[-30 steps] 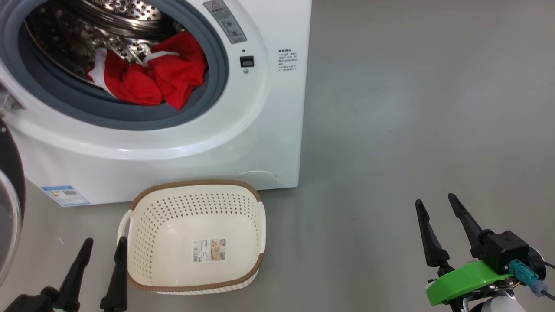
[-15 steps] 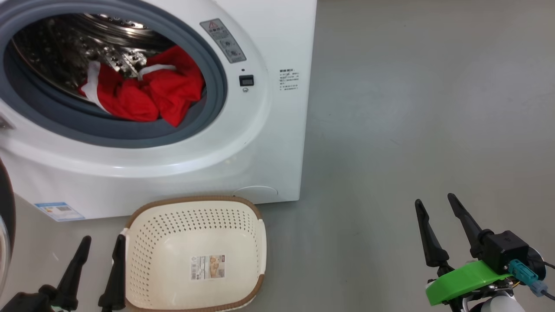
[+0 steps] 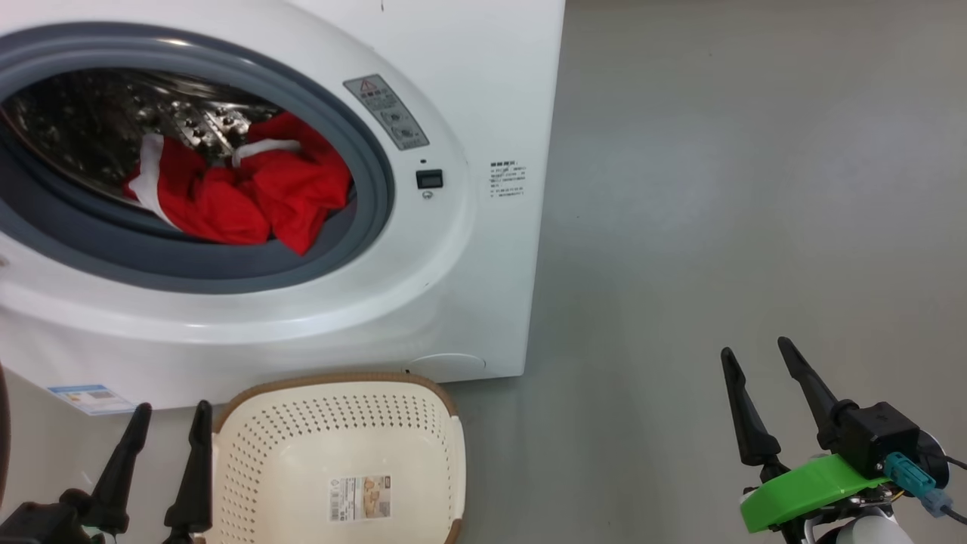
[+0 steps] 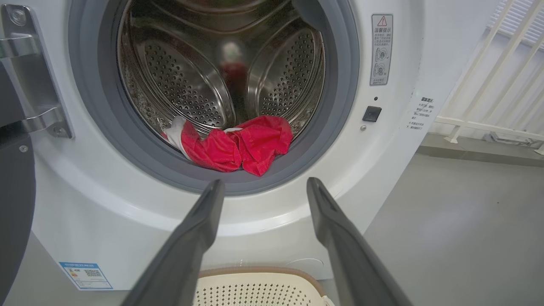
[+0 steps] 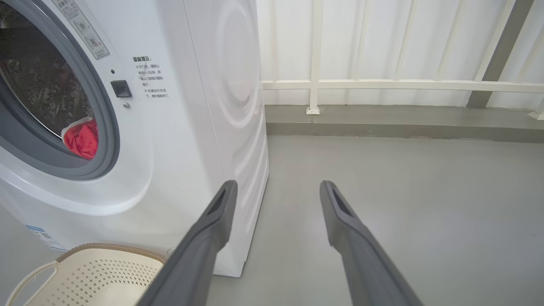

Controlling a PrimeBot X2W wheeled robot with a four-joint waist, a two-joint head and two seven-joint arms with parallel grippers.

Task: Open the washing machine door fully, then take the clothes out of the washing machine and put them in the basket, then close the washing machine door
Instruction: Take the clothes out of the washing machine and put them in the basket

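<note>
The clothes (image 3: 242, 196) lie in the washing machine (image 3: 483, 302) mouth, at 12 o'clock from the left gripper (image 3: 173, 408), the nearer one. The heap apparently runs 9-to-3. The left gripper and the right gripper (image 3: 755, 347) both stand spread and empty.

The right gripper (image 3: 755, 349) is showing two long black fingers (image 3: 746, 423), pointy at the tips and fatter near the bottom. A chunky black box (image 3: 876, 432) is sitting behind them, and a bright green curved plate (image 3: 812, 489) is wrapping round underneath. A blue-green plug (image 3: 912, 474) is sticking out on the right, with a dark cable (image 3: 956, 514) trailing off it. The left gripper (image 3: 173, 408) is wearing the same black fingers. Up close, each finger is looking dark grey, with a long hollow groove (image 5: 340, 203).
</note>
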